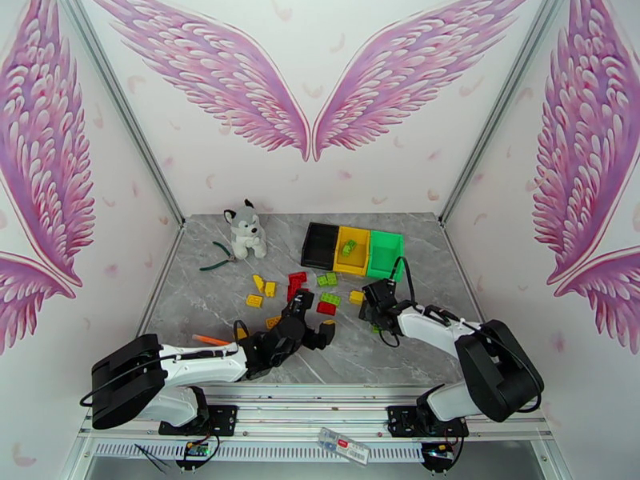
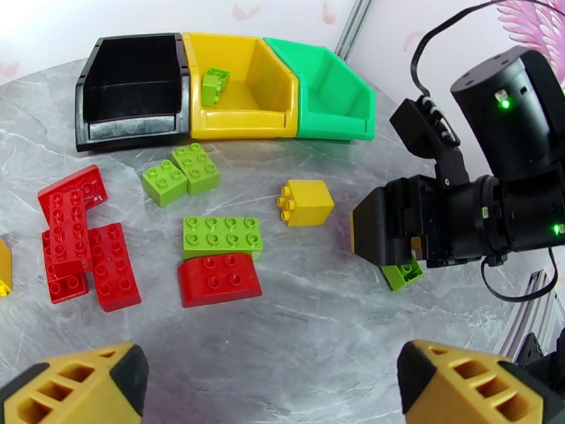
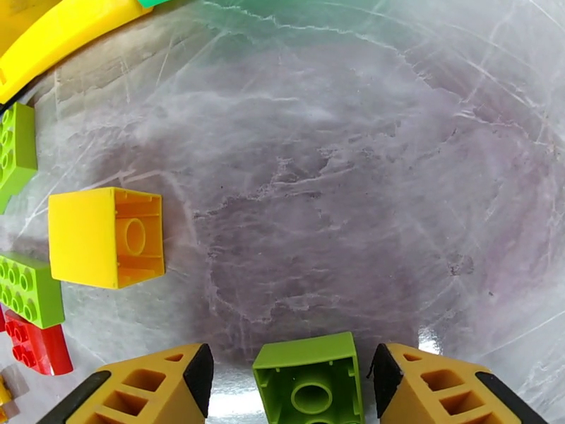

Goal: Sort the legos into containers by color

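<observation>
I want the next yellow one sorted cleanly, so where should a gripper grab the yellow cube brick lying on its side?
Come straight down and pinch the yellow cube brick across its two upright smooth walls. It lies tipped over: studs point sideways toward the long green brick, hollow underside faces the opposite way, so those ends probably give poorer purchase.

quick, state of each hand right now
left hand: open, holding nothing
right hand: open around a green lego, gaps on both sides, not gripping yet
</observation>
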